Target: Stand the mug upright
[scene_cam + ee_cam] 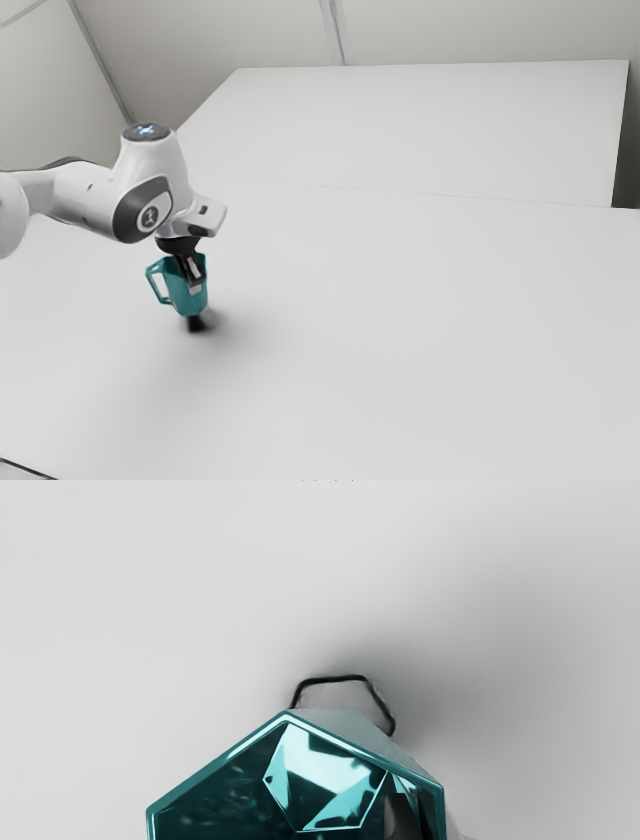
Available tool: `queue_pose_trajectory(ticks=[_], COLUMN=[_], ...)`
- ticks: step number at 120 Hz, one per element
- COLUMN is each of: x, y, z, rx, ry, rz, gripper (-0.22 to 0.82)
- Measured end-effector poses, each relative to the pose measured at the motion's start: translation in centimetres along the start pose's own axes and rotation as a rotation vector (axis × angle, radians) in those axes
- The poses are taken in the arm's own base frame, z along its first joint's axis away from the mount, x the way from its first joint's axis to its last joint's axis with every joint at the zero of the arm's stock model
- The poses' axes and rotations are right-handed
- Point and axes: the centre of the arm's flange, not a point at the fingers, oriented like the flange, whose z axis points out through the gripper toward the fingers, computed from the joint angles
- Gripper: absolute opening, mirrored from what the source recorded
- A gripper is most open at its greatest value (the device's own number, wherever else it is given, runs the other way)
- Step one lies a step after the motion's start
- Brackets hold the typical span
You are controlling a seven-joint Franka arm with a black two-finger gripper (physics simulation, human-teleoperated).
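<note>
The teal, faceted mug [183,294] is in the exterior view with its opening upward, leaning slightly, and its handle toward the exterior view's left. My gripper [194,286] reaches down at the rim, one finger in front of the mug's outer wall. Looking into the mug [325,770] in the wrist view, I see its faceted inner bottom and one dark finger inside by the wall. The gripper [427,825] appears shut on that wall, though the outer finger is mostly hidden there.
A dark patch [196,324] lies directly under the mug, and a black angular outline [332,680] shows beyond its side. The white table [400,330] extends toward the exterior view's right. Another white surface [420,130] stands behind it.
</note>
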Motion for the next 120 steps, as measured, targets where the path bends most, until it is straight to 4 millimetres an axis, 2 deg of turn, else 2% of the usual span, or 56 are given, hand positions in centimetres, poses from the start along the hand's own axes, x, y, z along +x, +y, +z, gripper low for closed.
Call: queue_pose_trajectory(ticks=[36, 65, 91, 120], x=[1.6, 3.8, 6.0, 6.9], y=[-0.6, 0.7, 1.6, 2.0], z=[-0.3, 1.1, 1.4, 1.7], rx=[0.071, 0.053, 0.033, 0.014], ry=[0.109, 0.154, 0.185, 0.21], rz=[-0.228, -0.386, -0.482, -0.575], gripper=[-0.16, -0.16, -0.16, -0.16])
